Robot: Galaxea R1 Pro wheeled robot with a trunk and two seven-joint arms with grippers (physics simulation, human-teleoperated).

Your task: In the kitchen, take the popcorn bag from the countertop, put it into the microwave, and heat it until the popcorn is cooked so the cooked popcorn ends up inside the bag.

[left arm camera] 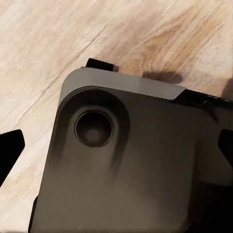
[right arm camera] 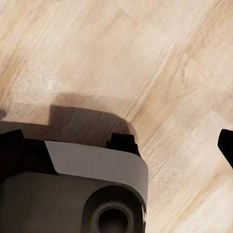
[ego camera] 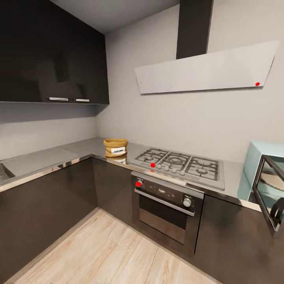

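We stand back on the wooden floor (ego camera: 102,252), facing the kitchen corner, with nothing in hand yet. The popcorn bag (ego camera: 115,147) sits upright on the countertop (ego camera: 47,157) at about nine o'clock from the middle of the head view, just beside the gas hob (ego camera: 177,162), which lies towards three o'clock of it. Its label faces us, which should make a frontal grasp easy to line up. The microwave (ego camera: 256,165) stands at the far three o'clock edge, on the same counter past the hob; its door (ego camera: 270,193) hangs open towards us, so the cavity looks ready to receive the bag. The built-in oven (ego camera: 167,209) sits below the hob, and the hood (ego camera: 205,69) above it.

Both wrist cameras look down at floor planks and the grey robot base (left arm camera: 126,165), which suggests the arms hang lowered for travel. Dark finger tips (left arm camera: 10,153) show at the frame edges, well apart, so the left claw reads as spread; the right claw reads as spread too, with both tips visible.
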